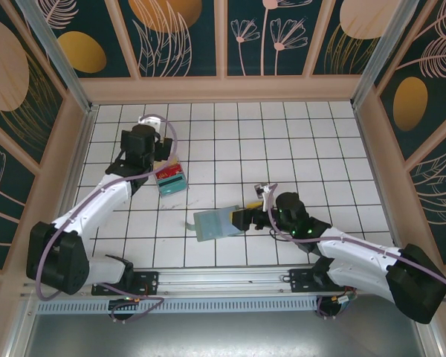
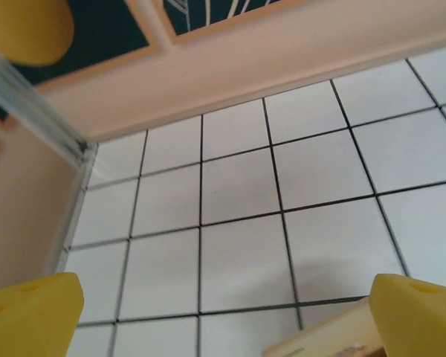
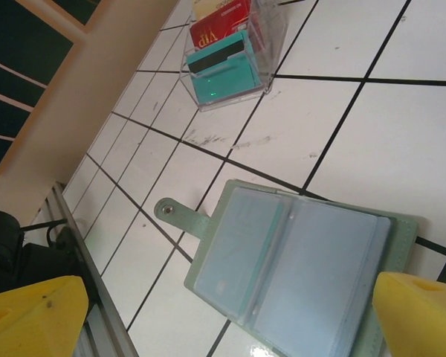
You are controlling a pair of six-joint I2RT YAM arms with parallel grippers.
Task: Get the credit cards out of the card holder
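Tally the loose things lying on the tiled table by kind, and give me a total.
Wallet: 1, lying open
Clear box: 1
Stack of cards in the box: 1, showing tan, red and teal; the number of cards cannot be told
Total: 3

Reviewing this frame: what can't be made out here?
Whether cards remain in the card holder: right wrist view, cloudy sleeves hide their contents.
Card stack: right wrist view, cut off by the top edge.
Tan card: left wrist view, cut by the bottom edge, print blurred.
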